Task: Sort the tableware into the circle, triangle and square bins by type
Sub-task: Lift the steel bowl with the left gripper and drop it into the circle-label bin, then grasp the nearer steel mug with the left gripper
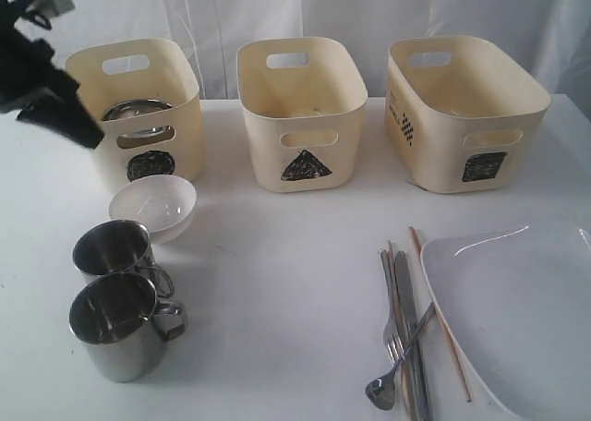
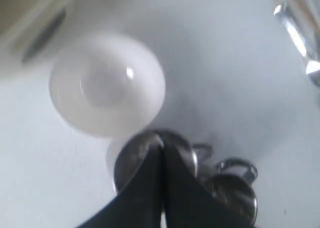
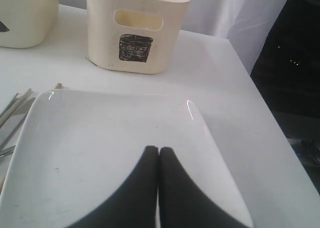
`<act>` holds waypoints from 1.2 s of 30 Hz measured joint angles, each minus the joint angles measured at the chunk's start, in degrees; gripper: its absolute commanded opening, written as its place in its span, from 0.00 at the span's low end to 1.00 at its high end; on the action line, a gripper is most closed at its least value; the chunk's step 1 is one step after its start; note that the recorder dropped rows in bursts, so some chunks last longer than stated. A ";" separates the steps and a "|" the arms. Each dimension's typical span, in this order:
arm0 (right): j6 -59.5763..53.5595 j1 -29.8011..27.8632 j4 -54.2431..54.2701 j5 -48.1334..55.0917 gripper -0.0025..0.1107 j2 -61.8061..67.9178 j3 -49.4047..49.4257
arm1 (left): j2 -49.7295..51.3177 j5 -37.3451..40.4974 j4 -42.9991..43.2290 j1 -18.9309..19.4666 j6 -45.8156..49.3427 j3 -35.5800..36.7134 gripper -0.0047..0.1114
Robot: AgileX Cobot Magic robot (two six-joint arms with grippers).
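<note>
My left gripper point(image 1: 90, 136) hangs shut and empty in front of the circle bin point(image 1: 175, 116), where the steel bowl point(image 1: 137, 110) lies. Below it in the left wrist view are the small white bowl point(image 2: 107, 85) and two steel mugs point(image 2: 131, 160) point(image 2: 240, 198), behind my shut left gripper point(image 2: 161, 145). The white bowl point(image 1: 154, 207) and mugs point(image 1: 113, 248) point(image 1: 115, 324) stand front left. Fork point(image 1: 391, 321), knife point(image 1: 413, 338), spoon point(image 1: 382, 390) and chopsticks point(image 1: 441, 315) lie beside the plate point(image 1: 526, 310). My right gripper point(image 3: 158, 150) is shut, empty, over the plate point(image 3: 100, 138).
The triangle bin point(image 1: 300, 116) stands mid-back and the square bin point(image 1: 462, 116) back right; I see nothing in either. The square bin point(image 3: 137, 28) stands just beyond the plate. The table's right edge point(image 3: 270, 118) drops off close to the plate. A white curtain hangs behind.
</note>
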 measured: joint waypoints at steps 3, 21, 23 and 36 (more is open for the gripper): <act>0.00 0.00 0.00 0.00 0.02 0.00 0.00 | 0.00 -0.16 5.05 0.00 -7.90 3.96 0.05; 0.00 0.00 0.00 0.00 0.02 0.00 0.00 | -0.77 -13.41 5.59 0.00 -10.19 21.63 0.05; 0.00 0.00 0.00 0.00 0.02 0.00 0.00 | -0.77 -12.96 5.59 0.00 -10.34 21.43 0.05; 0.00 0.00 0.00 0.00 0.02 0.00 0.00 | -2.16 -17.84 6.38 0.00 -12.38 19.94 0.06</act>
